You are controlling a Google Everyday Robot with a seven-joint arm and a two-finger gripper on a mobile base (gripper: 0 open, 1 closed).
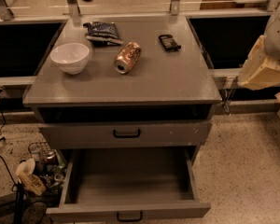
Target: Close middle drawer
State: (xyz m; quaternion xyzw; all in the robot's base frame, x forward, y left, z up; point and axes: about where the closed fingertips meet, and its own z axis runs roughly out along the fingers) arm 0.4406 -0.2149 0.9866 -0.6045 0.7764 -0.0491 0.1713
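The middle drawer (pixel 130 181) is pulled far out at the bottom of the view. Its long grey tray is empty, and its flat front (pixel 84 212) carries a small black bar handle (pixel 129 216). Above it, the taller grey drawer front (pixel 126 134) with white chips at its right end is shut. My gripper (pixel 261 64) shows as a cream-coloured part at the right edge, level with the cabinet top. It is well above and to the right of the open drawer and touches nothing.
The grey cabinet top (pixel 168 78) holds a white bowl (pixel 70 57), a can lying on its side (pixel 127 57), a dark snack bag (pixel 102 31) and a small black object (pixel 169 42). Cables and clutter (pixel 35 171) lie on the floor at the left. Speckled floor (pixel 242 171) is at the right.
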